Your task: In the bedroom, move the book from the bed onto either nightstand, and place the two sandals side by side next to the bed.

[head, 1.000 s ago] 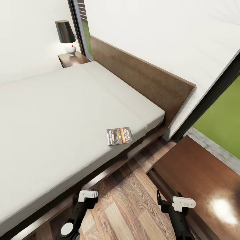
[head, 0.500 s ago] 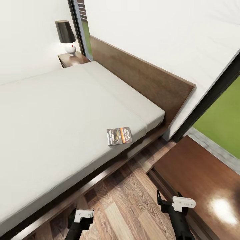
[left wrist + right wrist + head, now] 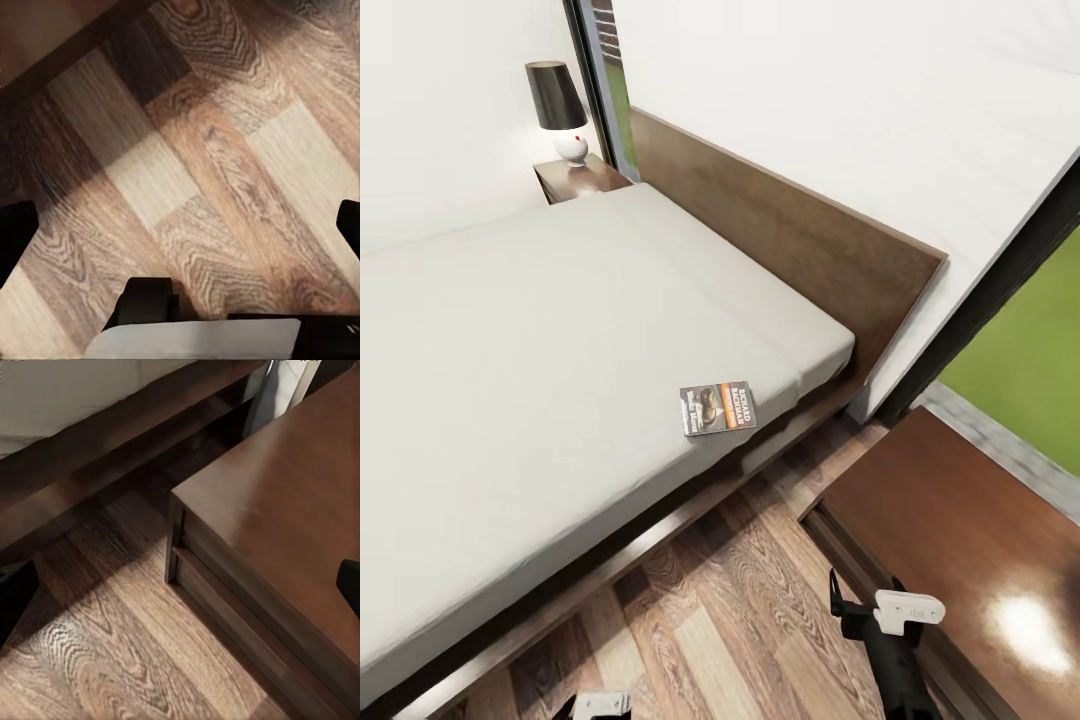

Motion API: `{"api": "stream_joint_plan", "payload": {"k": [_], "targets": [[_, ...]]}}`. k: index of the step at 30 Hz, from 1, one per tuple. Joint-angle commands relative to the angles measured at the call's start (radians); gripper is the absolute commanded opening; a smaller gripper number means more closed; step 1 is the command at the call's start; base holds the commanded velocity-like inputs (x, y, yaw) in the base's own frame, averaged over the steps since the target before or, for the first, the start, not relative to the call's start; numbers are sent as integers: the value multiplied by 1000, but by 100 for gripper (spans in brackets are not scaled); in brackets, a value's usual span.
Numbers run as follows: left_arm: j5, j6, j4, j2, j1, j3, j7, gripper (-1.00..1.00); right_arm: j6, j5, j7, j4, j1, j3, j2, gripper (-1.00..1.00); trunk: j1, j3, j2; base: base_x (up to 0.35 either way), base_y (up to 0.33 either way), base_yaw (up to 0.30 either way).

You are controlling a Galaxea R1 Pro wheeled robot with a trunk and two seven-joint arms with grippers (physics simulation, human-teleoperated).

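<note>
The book (image 3: 718, 407), dark grey with an orange band, lies flat on the pale grey mattress of the bed (image 3: 540, 330) near its near edge. The near nightstand (image 3: 960, 520) stands right of the bed, and its glossy top and drawer front (image 3: 255, 547) also show in the right wrist view. My right gripper (image 3: 875, 615) hangs open over the floor just left of that nightstand, fingertips (image 3: 349, 585) wide apart and holding nothing. My left gripper (image 3: 600, 705) is low at the frame's bottom edge, open over bare planks (image 3: 180, 229). The sandals are out of view.
A second nightstand (image 3: 582, 180) with a black-shaded lamp (image 3: 557, 105) stands at the far side of the bed. The headboard (image 3: 780, 235) runs along the white wall. A dark-framed window (image 3: 1010, 270) showing grass is at the right. A strip of wood floor (image 3: 740, 600) lies between bed and near nightstand.
My left arm has dropped down and back, almost out of the head view's bottom edge. The right arm, the book and the camera have stayed put.
</note>
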Motion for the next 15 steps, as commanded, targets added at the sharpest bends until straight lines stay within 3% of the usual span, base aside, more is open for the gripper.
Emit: {"api": "stream_joint_plan", "payload": {"k": [1, 6, 9, 15], "targets": [[21, -5, 12, 2, -2, -8, 7, 100, -1, 5, -6, -1, 0, 1, 0, 100, 0, 0, 0, 0, 0, 0], [75, -46, 105, 6, -13, -8, 4, 100, -7, 0, -4, -5, 0, 0, -4, 100, 0, 0, 0, 0, 0, 0], [82, -96, 125, 2, -15, -8, 4, 100, -9, -5, -3, -7, 0, 0, -5, 100, 0, 0, 0, 0, 0, 0], [83, -112, 131, 0, -15, -9, 4, 100, -11, -7, -2, -7, 0, 0, -6, 100, 15, -12, -28, 0, 0, 0]]}}
